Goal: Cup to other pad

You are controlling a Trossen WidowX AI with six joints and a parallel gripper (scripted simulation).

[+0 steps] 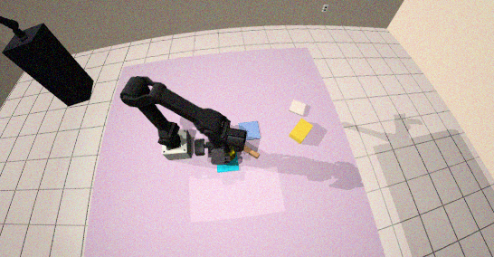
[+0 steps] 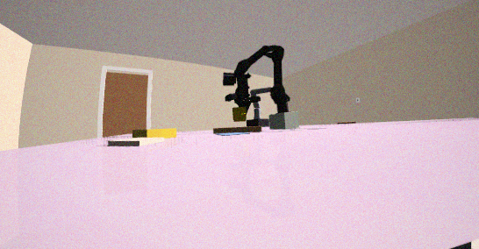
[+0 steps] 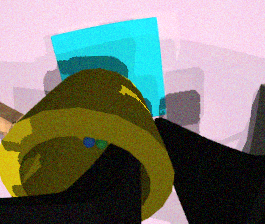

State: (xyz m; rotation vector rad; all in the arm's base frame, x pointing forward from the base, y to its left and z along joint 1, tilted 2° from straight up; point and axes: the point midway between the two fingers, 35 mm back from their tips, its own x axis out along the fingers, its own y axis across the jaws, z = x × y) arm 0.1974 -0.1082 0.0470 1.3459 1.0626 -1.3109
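From above, the arm (image 1: 190, 114) hides most of the yellow cup (image 1: 232, 152) and part of the cyan pad (image 1: 228, 166). At the wrist, black fingers cover the cup's near rim; the marbles (image 3: 94, 143) show only as specks.

Nothing to read here as far as I can see, no text, labels, brand marks or numbers on anything in any of the three views. Everything's just plain flat colour, and the small stuff is too blurry to show markings.
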